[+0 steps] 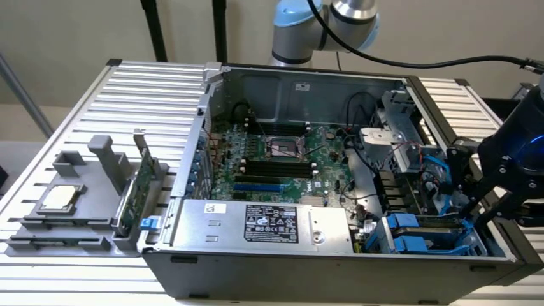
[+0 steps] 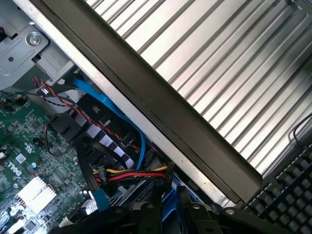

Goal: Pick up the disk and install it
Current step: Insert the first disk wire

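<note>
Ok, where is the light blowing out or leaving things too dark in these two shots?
Exterior view: even light, the ribbed table bright, the computer case shadowed inside at the exterior view's right. Wrist view: glare washes that table and the heatsink near white; the cables under the case rim sit in deep shadow.
</note>
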`<action>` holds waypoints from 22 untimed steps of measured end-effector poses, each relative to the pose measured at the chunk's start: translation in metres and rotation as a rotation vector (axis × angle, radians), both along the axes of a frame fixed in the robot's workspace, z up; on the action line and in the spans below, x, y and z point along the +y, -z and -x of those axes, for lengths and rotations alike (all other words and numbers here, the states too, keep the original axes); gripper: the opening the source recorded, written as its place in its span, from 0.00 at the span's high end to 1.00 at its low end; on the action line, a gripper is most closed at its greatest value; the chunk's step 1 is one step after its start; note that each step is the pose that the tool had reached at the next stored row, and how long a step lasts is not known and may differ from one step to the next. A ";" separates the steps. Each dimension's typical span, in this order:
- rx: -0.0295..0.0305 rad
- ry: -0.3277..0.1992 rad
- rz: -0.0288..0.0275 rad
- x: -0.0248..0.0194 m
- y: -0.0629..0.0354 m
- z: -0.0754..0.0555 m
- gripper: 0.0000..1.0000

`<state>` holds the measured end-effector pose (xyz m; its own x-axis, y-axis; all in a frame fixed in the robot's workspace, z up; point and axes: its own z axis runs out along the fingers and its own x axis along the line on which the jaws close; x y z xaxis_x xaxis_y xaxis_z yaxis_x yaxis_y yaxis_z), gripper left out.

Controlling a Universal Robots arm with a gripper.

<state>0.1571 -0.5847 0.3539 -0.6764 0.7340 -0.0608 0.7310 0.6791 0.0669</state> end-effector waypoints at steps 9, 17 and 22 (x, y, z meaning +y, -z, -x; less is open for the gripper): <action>0.0006 0.010 0.0115 0.0032 0.0005 0.000 0.73; 0.0017 0.013 0.0399 0.0080 0.0026 0.000 0.76; 0.0073 0.014 0.0505 0.0084 0.0026 0.000 0.84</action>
